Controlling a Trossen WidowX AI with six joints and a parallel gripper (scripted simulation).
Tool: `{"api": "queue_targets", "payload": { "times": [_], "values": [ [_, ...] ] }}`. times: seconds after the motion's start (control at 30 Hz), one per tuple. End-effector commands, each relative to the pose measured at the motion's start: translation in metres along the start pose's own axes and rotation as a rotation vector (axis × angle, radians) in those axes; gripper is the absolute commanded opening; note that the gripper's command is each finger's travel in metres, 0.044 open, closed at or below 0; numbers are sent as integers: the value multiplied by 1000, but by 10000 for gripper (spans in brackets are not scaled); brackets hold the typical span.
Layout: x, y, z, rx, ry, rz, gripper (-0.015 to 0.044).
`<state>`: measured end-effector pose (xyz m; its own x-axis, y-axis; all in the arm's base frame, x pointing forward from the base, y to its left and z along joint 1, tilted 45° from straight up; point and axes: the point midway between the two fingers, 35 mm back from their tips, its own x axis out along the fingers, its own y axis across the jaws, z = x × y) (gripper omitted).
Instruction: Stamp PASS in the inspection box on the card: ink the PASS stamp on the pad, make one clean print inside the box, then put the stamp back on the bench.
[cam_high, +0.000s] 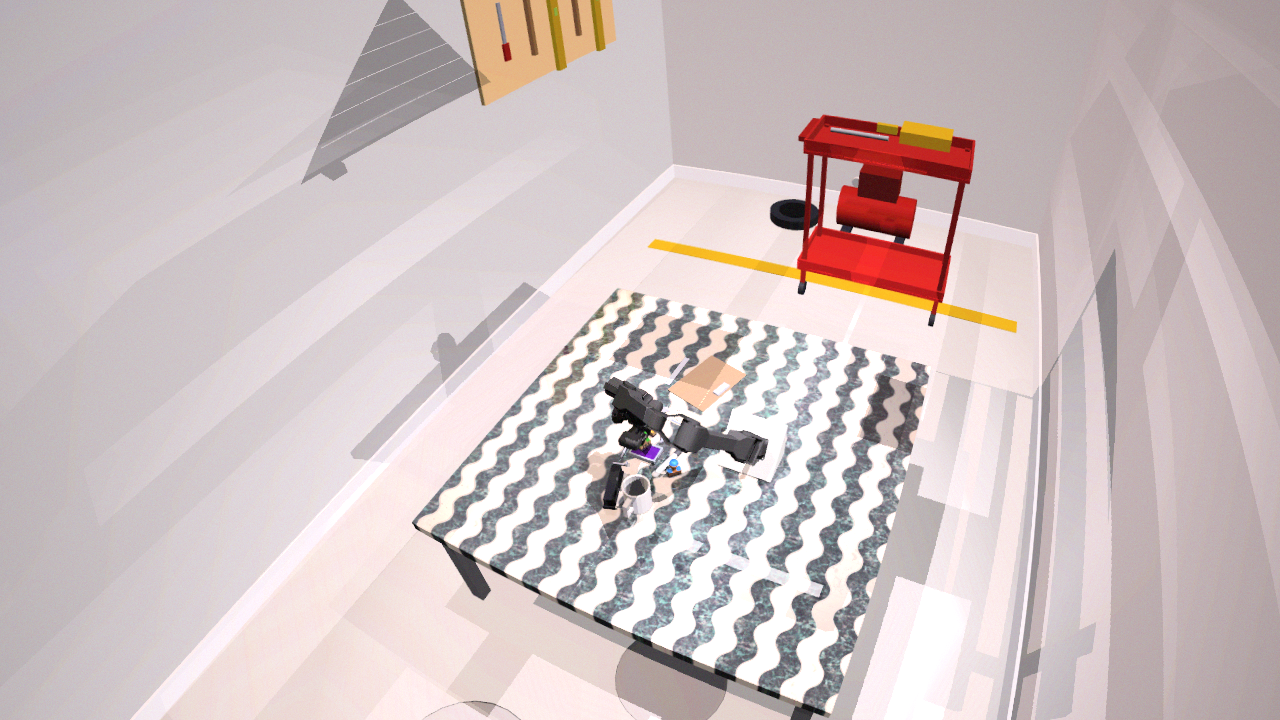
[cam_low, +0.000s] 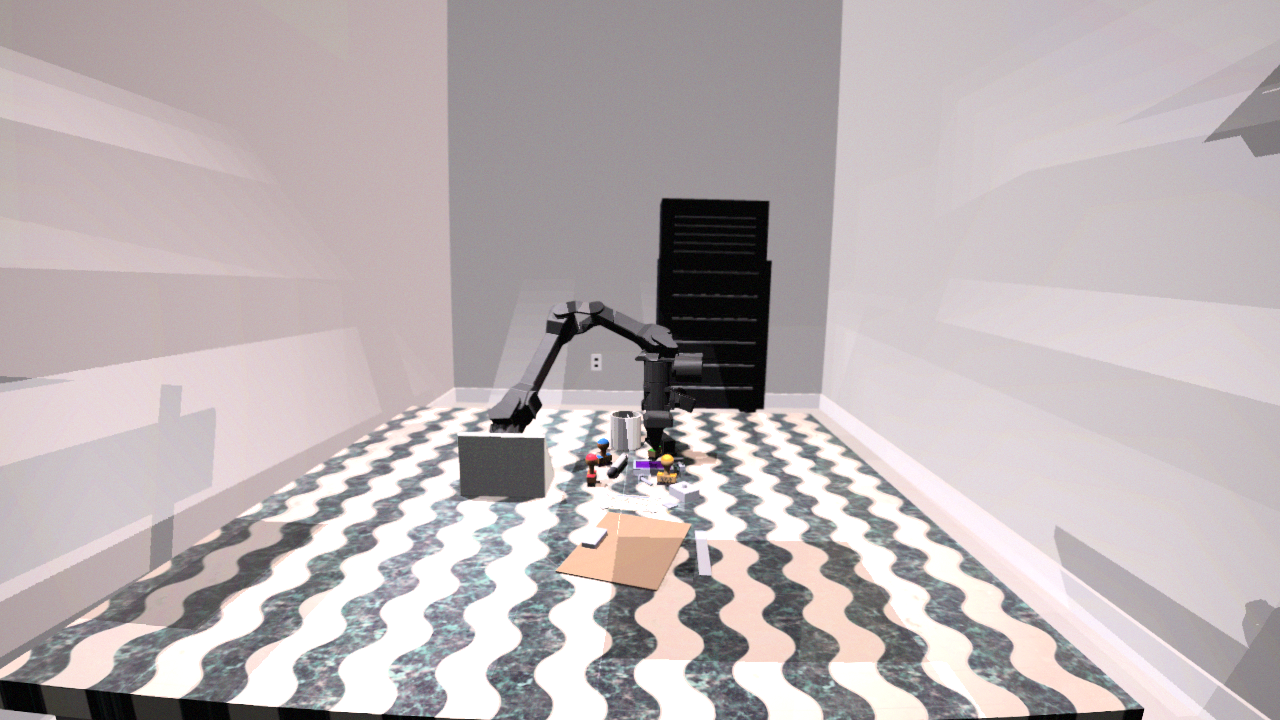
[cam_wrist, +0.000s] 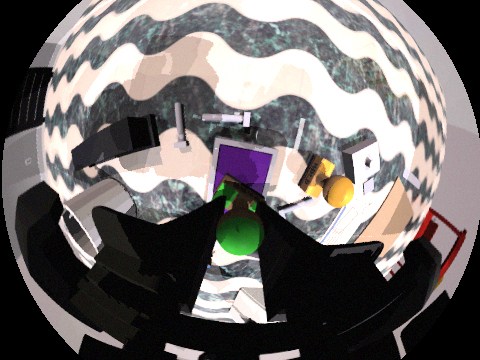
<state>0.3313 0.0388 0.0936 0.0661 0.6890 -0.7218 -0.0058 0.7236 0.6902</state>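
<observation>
Wrist view: one end effector (cam_wrist: 240, 204), closed on a green-knobbed stamp (cam_wrist: 240, 231) (its lettering cannot be read from here). One ink pad (cam_wrist: 243, 165) (cam_high: 647, 453), purple in a pale case, at the stamp's base; contact cannot be told. One yellow-knobbed stamp (cam_wrist: 338, 191) (cam_low: 666, 470), upright near the pad. One card (cam_wrist: 343, 222), partly visible, beyond that stamp. One white mug (cam_wrist: 90, 215) (cam_high: 636, 494) (cam_low: 625, 430), on the worktop (cam_high: 716, 537) (cam_low: 429, 617).
</observation>
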Motion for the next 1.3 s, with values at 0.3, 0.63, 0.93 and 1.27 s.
{"api": "queue_targets", "payload": {
  "times": [0.3, 0.63, 0.93, 1.27],
  "values": [
    [10, 1, -2, 8, 4, 7, 0],
    [15, 1, -3, -2, 4, 11, 0],
    [16, 1, -3, -6, 4, 11, 0],
    [18, 1, -3, -7, 4, 11, 0]
  ]
}}
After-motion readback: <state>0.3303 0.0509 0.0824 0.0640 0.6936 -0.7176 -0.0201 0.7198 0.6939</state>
